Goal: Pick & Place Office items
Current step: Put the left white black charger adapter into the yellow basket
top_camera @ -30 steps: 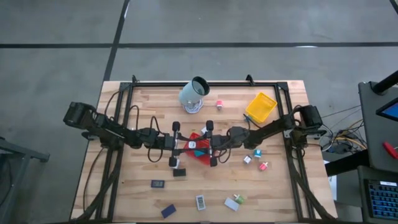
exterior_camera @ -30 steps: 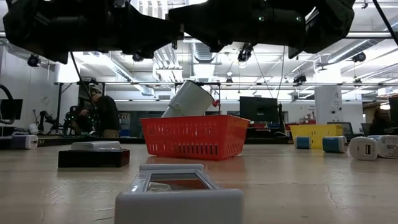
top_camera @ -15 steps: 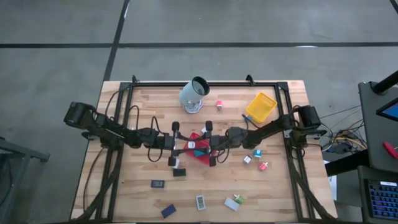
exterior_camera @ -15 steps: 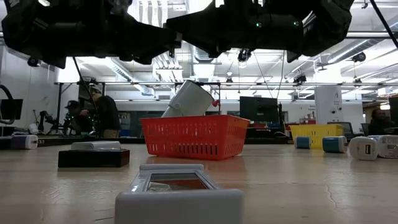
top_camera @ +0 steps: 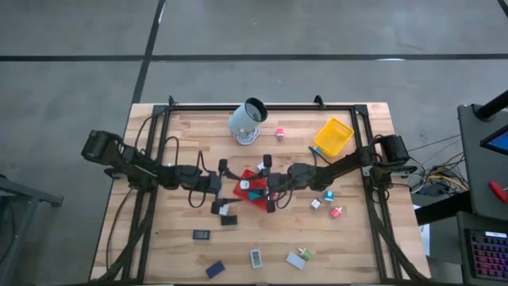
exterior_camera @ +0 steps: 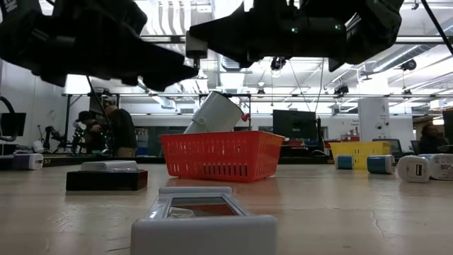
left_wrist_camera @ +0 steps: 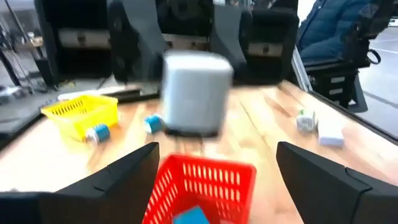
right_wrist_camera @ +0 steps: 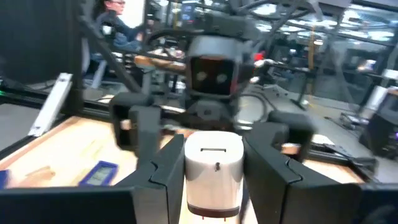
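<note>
Right gripper (right_wrist_camera: 214, 186) clamps a white rounded block (right_wrist_camera: 214, 171); left gripper (left_wrist_camera: 214, 180) spread apart

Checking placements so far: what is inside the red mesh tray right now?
A teal block lies inside the red mesh tray; the high view shows a white item held above the tray. The rest of its floor is covered by both arms.

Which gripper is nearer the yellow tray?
The right. The right gripper hangs over the red tray at the table's middle, with the yellow tray on its own arm's side. The left gripper is at the red tray's far side, farther off.
</note>
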`<state>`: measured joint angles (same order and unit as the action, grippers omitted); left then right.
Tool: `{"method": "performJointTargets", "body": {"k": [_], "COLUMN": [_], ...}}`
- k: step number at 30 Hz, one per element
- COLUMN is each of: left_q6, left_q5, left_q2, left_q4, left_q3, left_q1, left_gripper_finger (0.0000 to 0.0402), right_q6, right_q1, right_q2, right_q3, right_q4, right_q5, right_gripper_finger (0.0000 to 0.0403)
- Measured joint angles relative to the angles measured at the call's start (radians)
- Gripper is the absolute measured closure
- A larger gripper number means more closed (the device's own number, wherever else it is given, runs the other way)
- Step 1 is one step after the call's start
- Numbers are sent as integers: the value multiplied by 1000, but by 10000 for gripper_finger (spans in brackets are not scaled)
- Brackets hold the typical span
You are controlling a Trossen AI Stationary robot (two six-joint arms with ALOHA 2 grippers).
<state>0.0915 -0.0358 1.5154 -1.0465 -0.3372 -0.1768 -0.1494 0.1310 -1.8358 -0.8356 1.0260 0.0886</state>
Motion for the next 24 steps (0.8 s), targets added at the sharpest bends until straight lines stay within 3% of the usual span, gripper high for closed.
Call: {"method": "performJointTargets", "body": {"k": [9,24], "left_q6": [-51,-51], "left_q5": [-1,-9], "left_q2": [0,-1], "left_q4": [-7,-8], "left_q3": [51,64], "left_q1": [-1,-1], "left_gripper_finger": [74,74], "right_q6": [-8,-8], "right_q1": [0,-1], "right_q2": [2,3], "right_q3": [6,6], "right_q4": [1,5], "right_q5": [228,407], "right_gripper_finger": [279,279]}}
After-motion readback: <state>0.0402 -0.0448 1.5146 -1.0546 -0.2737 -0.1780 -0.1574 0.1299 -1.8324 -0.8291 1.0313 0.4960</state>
